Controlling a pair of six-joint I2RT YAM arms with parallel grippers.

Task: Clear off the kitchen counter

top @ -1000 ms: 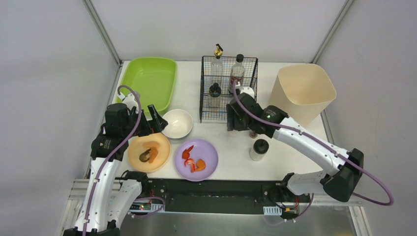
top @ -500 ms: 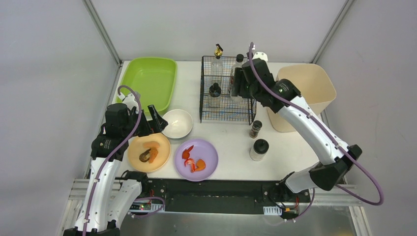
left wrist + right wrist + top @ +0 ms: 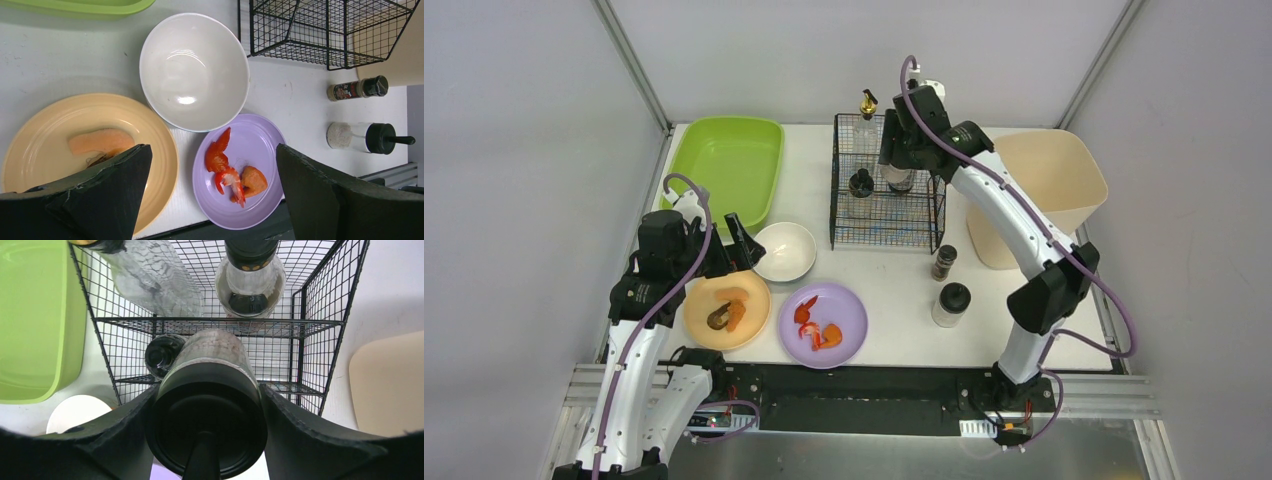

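The kitchen counter (image 3: pixel 894 290) is a white tabletop. On it stand an orange plate (image 3: pixel 749 295) with food scraps, a purple plate (image 3: pixel 844 310) with shrimp pieces, a white bowl (image 3: pixel 785 250), a small spice jar (image 3: pixel 943 262) and a black-capped shaker (image 3: pixel 951 303). My right gripper (image 3: pixel 900 168) is shut on a black-lidded glass shaker (image 3: pixel 212 352) and holds it above the black wire basket (image 3: pixel 889 235). My left gripper (image 3: pixel 211 150) is open and empty, hovering by the white bowl and the back edge of the orange plate (image 3: pixel 60 125).
The wire basket (image 3: pixel 320 330) holds a gold-topped bottle (image 3: pixel 865 125), a dark-capped bottle (image 3: pixel 861 185) and a black-capped bottle (image 3: pixel 250 275). A green tray (image 3: pixel 729 165) sits at the back left. A beige bin (image 3: pixel 1039 185) stands at the back right.
My right arm lifted the black-lidded shaker and carried it back, over the wire basket. The left arm has not moved.
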